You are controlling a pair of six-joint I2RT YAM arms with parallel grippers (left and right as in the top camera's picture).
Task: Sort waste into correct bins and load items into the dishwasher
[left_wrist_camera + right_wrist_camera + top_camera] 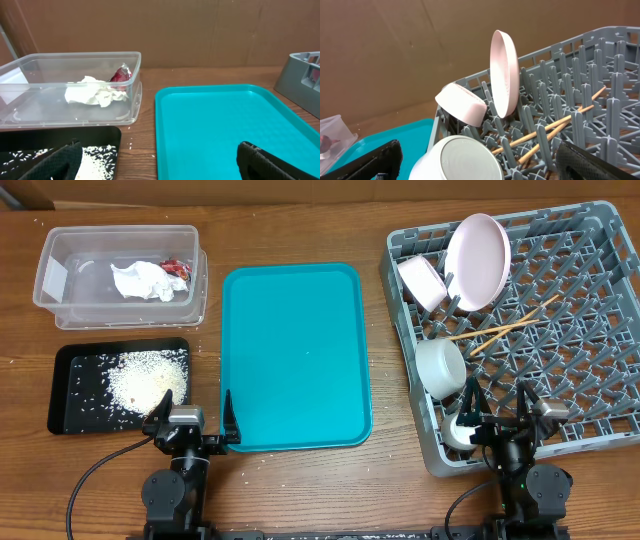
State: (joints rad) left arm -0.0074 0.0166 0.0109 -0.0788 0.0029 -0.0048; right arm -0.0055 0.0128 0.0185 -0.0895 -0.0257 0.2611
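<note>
Overhead: left of the teal tray (295, 350), the clear tub (100, 240) holds tissue (140, 280) and wrapper (176, 268), and the black tray (58, 395) holds rice (145, 375). To its right, the rack (590, 330) holds plate (478, 260), bowl (423, 280), cup (440, 367) and chopsticks (505, 330).
Left wrist: left tool (160, 162) spread, empty.
Right wrist: right tool (480, 160) spread, empty.

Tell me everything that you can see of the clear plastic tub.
The clear plastic tub is rectangular with rounded corners, transparent, upright and open-topped, at the far left of the table. Inside lie a crumpled white tissue and a red-and-white wrapper, touching each other. It stands behind the black tray and left of the teal tray.
</note>
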